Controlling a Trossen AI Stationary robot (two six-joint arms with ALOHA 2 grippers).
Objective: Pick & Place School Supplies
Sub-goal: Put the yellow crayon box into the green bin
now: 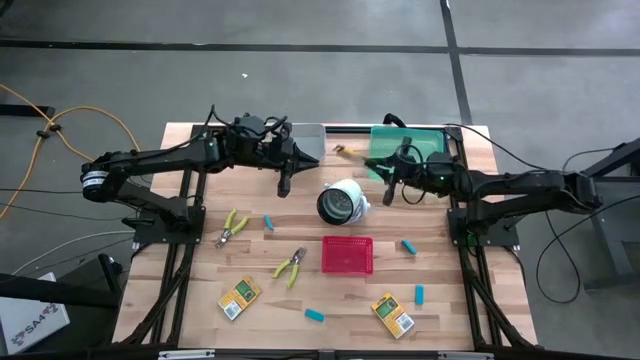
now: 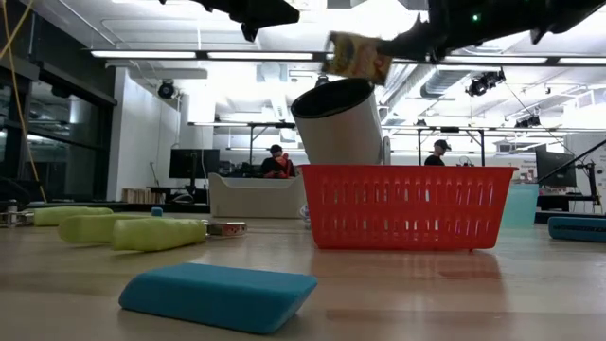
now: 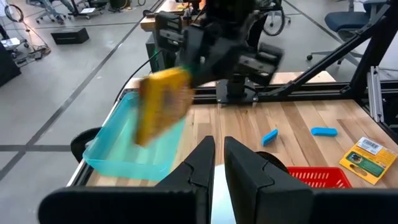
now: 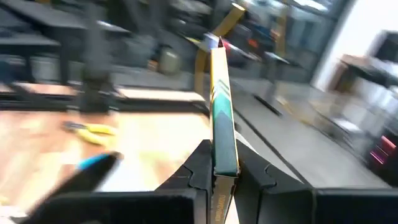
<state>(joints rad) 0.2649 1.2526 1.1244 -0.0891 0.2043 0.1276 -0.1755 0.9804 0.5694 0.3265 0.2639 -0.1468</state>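
Note:
My right gripper [image 1: 368, 160] is shut on a yellow-and-green crayon box [image 1: 350, 152], held in the air at the left edge of the green tray [image 1: 410, 140] at the table's far side. In the left wrist view the box [image 3: 161, 106] hangs over the tray [image 3: 130, 149]. My left gripper [image 1: 312, 160] hovers shut and empty at the far middle, above the white cylinder [image 1: 343, 201]. Two more crayon boxes [image 1: 240, 297] [image 1: 392, 314], two pliers [image 1: 233, 226] [image 1: 291, 265] and several blue blocks [image 1: 268, 222] lie flat on the table. My right gripper pinches the crayon box by its two broad faces at one end [image 4: 225, 163], between the two fingers [image 4: 202, 169]. The fingers lie about level and come from the table's right side. The box stands edge-on, sticks out beyond the fingertips and is lifted clear of table and tray.
A red basket [image 1: 347, 254] stands at the table's middle, just nearer than the tilted white cylinder. A grey bin [image 1: 306, 135] sits at the far edge, left of the green tray. Black frame rails run along both table sides. People sit in the room behind.

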